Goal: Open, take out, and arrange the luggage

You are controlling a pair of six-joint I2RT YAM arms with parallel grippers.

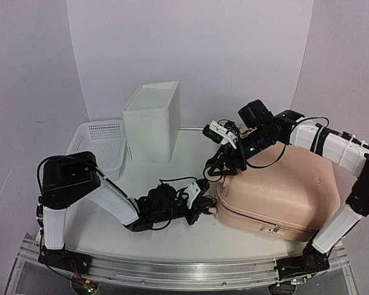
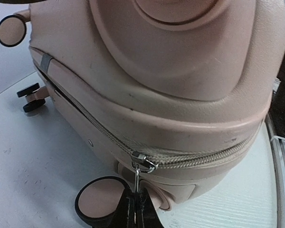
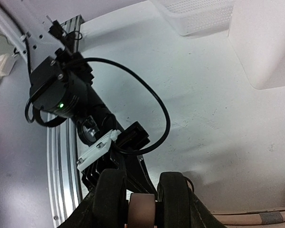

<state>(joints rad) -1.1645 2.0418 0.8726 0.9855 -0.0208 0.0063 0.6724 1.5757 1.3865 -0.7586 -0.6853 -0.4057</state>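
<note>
Luggage [image 1: 283, 196] lay flat on the right side of the desk [image 1: 190, 153], wheel end facing left. Left tool [image 2: 135, 211] was closed on the zipper pull [image 2: 138, 176] at the near-left corner. Right tool [image 3: 142, 187] was clamped around a pink caster wheel [image 3: 142, 208] at the near-left corner

In the top view, the left arm [image 1: 111, 200] is stretching low from its base at 7 o'clock toward 3 o'clock, with the forearm lying nearly flat and the left wrist [image 1: 163, 204] level. The left gripper [image 1: 205, 207] is pinching its fingers fully together on a zipper pull [image 2: 138, 176]. The right arm [image 1: 335, 150] is rising from its base at 5 o'clock, bending near 3 o'clock and reaching back toward 9 o'clock, its end tipping downward. The right gripper [image 1: 218, 170] is clamping a caster wheel [image 3: 142, 207] between half-spread fingers [image 3: 109, 192].
</note>
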